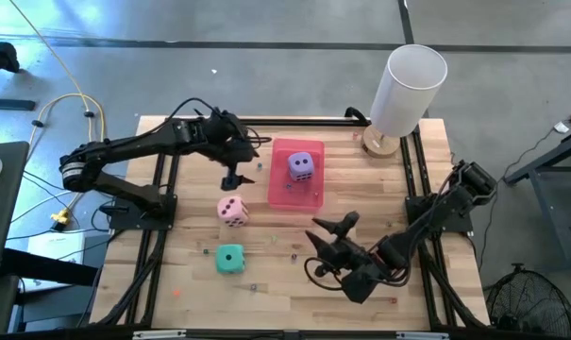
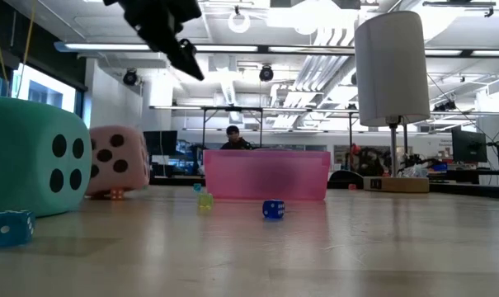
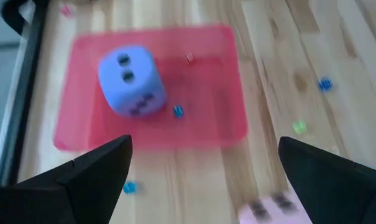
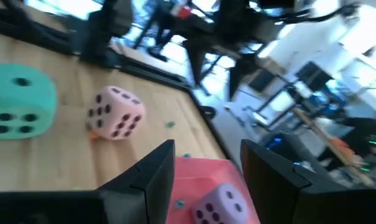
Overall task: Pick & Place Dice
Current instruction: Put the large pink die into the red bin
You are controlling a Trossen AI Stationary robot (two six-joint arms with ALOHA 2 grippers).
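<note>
The purple die [image 1: 301, 166] lay inside the pink tray [image 1: 281, 195], toward its far end, resting on the tray floor. The pale pink die [image 1: 232, 211] sat on the desk [image 1: 452, 243] just beside the tray's near left corner, apart from it, and the teal die [image 1: 230, 258] lay nearer the front edge, well apart from the tray. No large red die was visible.

By appearance the dice were soft foam: judged light, compressible and not fragile, with a matte surface unlikely to slip. A hold across two opposite flat faces, at mid-height, appeared the soundest; a corner hold would likely squeeze out.

The left hand [image 1: 233, 176] hung above the desk just left of the tray, between the purple and pale pink dice, fingers [image 3: 82, 180] spread wide and empty. The right hand [image 1: 330, 231] waited near the front right of the desk, fingers [image 4: 151, 174] partly apart, holding nothing.
</note>
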